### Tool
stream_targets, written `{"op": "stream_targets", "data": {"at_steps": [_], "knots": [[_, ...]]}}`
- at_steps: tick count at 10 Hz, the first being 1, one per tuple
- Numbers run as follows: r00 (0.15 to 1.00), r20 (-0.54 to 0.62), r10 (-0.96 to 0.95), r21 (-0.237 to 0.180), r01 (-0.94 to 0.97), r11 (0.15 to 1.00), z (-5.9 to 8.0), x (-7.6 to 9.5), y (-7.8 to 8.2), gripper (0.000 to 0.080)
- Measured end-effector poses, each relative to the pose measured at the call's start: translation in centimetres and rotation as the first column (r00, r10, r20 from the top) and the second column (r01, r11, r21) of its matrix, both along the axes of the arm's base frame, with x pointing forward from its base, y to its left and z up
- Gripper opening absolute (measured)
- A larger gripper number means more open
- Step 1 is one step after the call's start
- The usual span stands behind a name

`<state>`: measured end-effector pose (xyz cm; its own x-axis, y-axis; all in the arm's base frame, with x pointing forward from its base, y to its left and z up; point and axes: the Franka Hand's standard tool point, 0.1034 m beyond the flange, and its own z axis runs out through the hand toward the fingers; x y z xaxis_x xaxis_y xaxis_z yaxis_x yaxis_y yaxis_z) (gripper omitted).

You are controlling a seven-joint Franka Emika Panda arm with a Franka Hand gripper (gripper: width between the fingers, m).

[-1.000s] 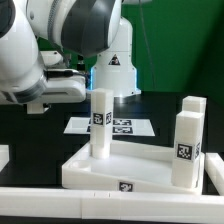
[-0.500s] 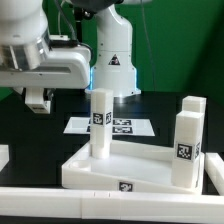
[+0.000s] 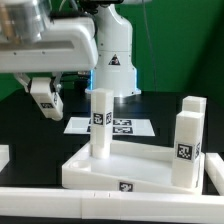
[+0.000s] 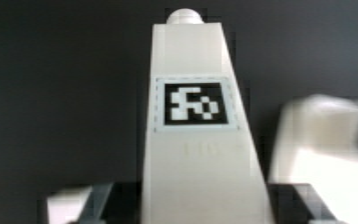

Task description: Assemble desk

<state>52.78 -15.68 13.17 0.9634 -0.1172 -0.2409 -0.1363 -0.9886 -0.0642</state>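
In the exterior view my gripper [image 3: 41, 86] hangs at the upper left, above the table, shut on a white square leg [image 3: 47, 104] that hangs tilted beneath it. In the wrist view that leg [image 4: 197, 110] fills the middle, with a black-and-white tag on its face and a rounded tip at the far end. The dark fingers [image 4: 119, 197] press on both its sides. The white tabletop [image 3: 125, 168] lies in front. Three legs stand on it: one at its left [image 3: 100, 122], two at its right [image 3: 185, 140] [image 3: 193, 106].
The marker board [image 3: 122, 127] lies flat behind the tabletop. A long white rail [image 3: 70, 201] runs along the front. A white piece [image 3: 3, 156] shows at the left edge. The robot's base [image 3: 113, 60] stands at the back. A blurred white shape [image 4: 332, 140] lies beside the held leg.
The arm has swung toward the exterior view's right. The held leg has shifted a little right and now hangs more tilted. The jaws have kept their grip.
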Motion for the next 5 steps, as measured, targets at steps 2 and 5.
{"op": "stream_targets", "data": {"at_steps": [2,5], "knots": [[0.994,0.108,-0.003,-0.042,0.007,0.999,-0.3,-0.1,-0.5,0.0290],[0.963,0.267,-0.026,-0.076,0.048,0.996,0.4,0.8,-0.1,0.0290]]}}
